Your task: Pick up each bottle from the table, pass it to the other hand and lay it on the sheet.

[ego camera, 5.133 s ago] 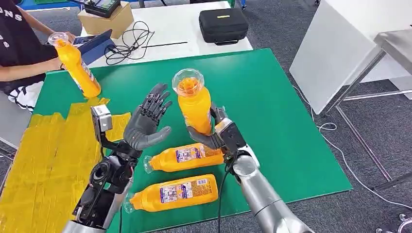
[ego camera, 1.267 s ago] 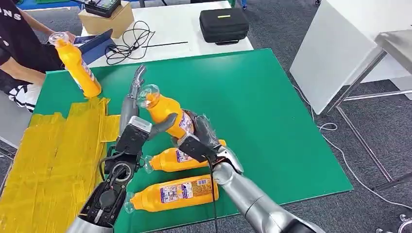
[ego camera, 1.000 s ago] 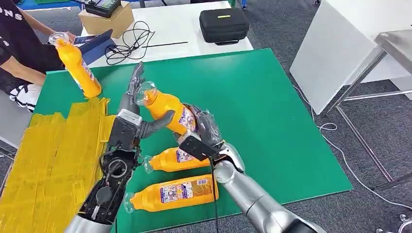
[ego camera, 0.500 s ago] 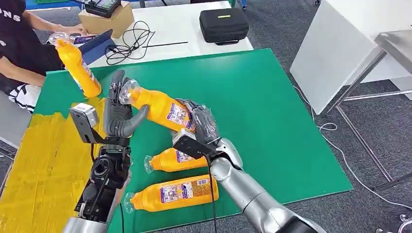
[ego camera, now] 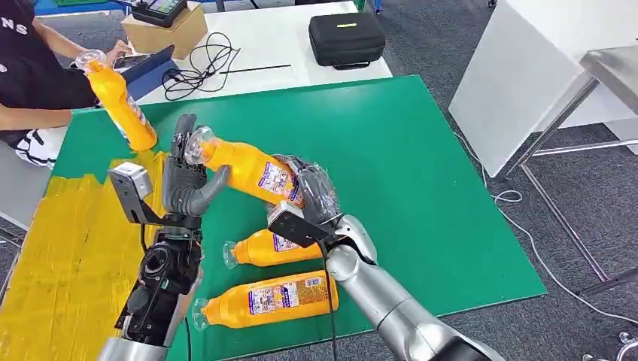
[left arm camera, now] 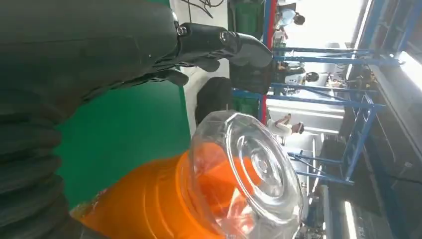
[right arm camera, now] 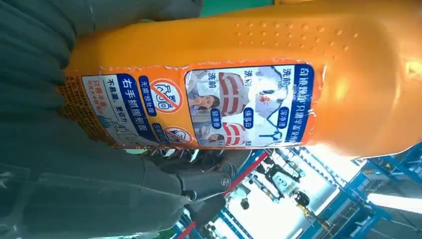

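My right hand [ego camera: 312, 192] grips an orange bottle [ego camera: 244, 169] by its base end and holds it above the green mat, tilted with the clear cap toward my left. My left hand [ego camera: 184, 180] stands at the neck, fingers upright behind the cap and thumb curved under the shoulder, not wrapped around it. The left wrist view shows the cap [left arm camera: 254, 174] close up with the fingers [left arm camera: 214, 42] stretched out past it. In the right wrist view the labelled bottle [right arm camera: 249, 74] lies against my right hand [right arm camera: 74, 164]. The yellow sheet [ego camera: 68, 248] lies on the table's left.
Two more orange bottles [ego camera: 282, 244] [ego camera: 271, 298] lie on the green mat [ego camera: 421, 150] below my hands. Near a person at the far left another orange bottle [ego camera: 120, 105] stands upright on the mat's corner. A black case [ego camera: 346, 37] and cables sit on the white table behind.
The bottle went from upright to tilted with its cap toward my left. My left hand came up to the neck. In the last half second almost nothing moved.
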Controlling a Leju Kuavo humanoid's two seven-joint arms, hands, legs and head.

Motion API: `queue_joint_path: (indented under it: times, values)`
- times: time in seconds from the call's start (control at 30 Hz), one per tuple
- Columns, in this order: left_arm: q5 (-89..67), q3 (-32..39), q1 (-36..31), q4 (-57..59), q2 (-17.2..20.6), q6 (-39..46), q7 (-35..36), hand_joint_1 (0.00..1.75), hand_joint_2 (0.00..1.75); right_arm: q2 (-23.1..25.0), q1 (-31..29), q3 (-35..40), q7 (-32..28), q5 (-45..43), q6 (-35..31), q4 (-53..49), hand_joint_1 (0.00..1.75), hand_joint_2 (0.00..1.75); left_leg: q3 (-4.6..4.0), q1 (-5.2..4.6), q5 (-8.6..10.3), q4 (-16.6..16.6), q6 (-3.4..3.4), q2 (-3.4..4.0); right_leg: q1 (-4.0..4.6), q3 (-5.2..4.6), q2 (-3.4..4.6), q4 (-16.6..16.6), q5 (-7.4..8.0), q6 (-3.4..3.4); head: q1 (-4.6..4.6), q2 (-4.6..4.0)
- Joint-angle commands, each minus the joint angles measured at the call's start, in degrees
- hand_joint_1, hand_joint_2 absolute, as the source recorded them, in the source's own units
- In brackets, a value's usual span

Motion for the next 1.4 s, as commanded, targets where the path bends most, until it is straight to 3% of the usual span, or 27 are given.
queue_joint_path:
  times: [0.03, 0.3, 0.83, 1.4]
  values:
    - [-0.1, -1.9, 0.3, 3.2, 2.3, -0.9, 0.7, 0.0, 1.75, -0.5, -3.1, 0.3, -1.5, 0.3, 0.3, 1.1, 1.75, 1.75, 0.47, 0.05, -0.24, 0.0, -0.15, 0.3, 0.07, 0.42, 0.18, 0.0, -0.16, -0.11, 0.0, 0.0]
    - [2.8, -5.2, 0.8, 1.9, 1.9, -6.8, 1.3, 0.0, 1.75, 0.0, -3.8, 0.3, -2.2, 0.8, 1.1, 2.7, 1.75, 1.75, 0.26, 0.01, -0.13, 0.0, -0.1, 0.18, 0.02, 0.21, 0.1, 0.0, -0.09, -0.07, 0.02, 0.0]
    - [2.2, -8.4, 0.5, 0.1, 1.5, -6.6, 1.7, 0.0, 1.75, 0.2, -3.2, 0.9, -1.3, 1.8, 1.3, 2.7, 1.75, 1.75, 0.22, 0.04, -0.09, 0.0, -0.1, 0.08, 0.05, 0.18, 0.0, 0.0, -0.08, -0.07, 0.0, 0.0]
    - [2.6, -8.5, 0.4, -1.5, 1.8, -3.3, 0.8, 0.0, 1.75, 2.8, -5.3, 6.6, -0.9, 3.7, 5.0, 9.8, 1.75, 1.75, 0.19, 0.03, -0.08, 0.0, -0.08, 0.11, 0.05, 0.13, 0.04, 0.0, -0.06, -0.06, 0.0, 0.0]
